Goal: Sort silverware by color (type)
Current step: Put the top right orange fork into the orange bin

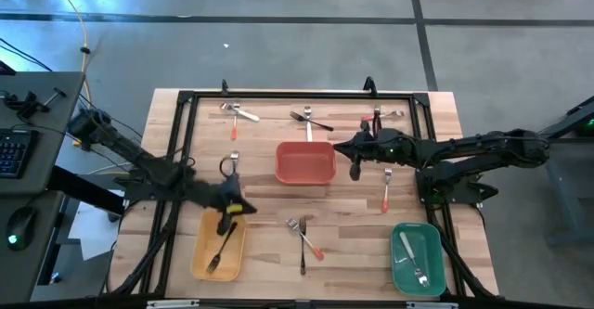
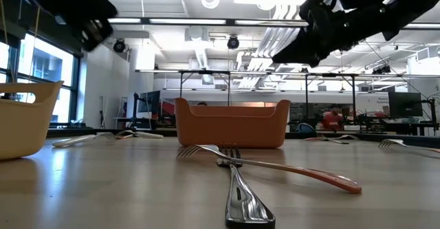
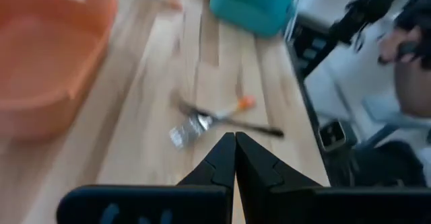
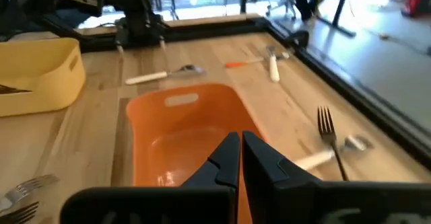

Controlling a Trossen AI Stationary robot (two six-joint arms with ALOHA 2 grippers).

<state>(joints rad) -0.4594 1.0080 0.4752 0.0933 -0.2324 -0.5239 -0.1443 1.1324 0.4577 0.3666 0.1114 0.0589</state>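
Silverware lies scattered on the wooden table: a crossed pair [image 1: 302,235] near the front, one with a red-orange handle; a red-handled one [image 1: 385,193]; others along the far edge [image 1: 239,112], [image 1: 311,119], [image 1: 376,119]. A dark fork [image 1: 220,249] lies in the yellow bin [image 1: 200,253], and pale utensils [image 1: 411,253] lie in the green bin [image 1: 432,272]. The red bin [image 1: 304,162] looks bare. My left gripper [image 1: 228,212] hovers shut over the yellow bin's far end. My right gripper [image 1: 355,168] hangs shut just right of the red bin. In the left wrist view the left gripper [image 3: 234,146] points toward the crossed pair [image 3: 215,120].
A black metal frame [image 1: 186,100] runs around the work area. The red bin [image 2: 232,122] stands mid-table, and the crossed forks [image 2: 234,164] lie in front of it. A small utensil [image 1: 232,160] lies left of the red bin. Bare wood shows between the bins.
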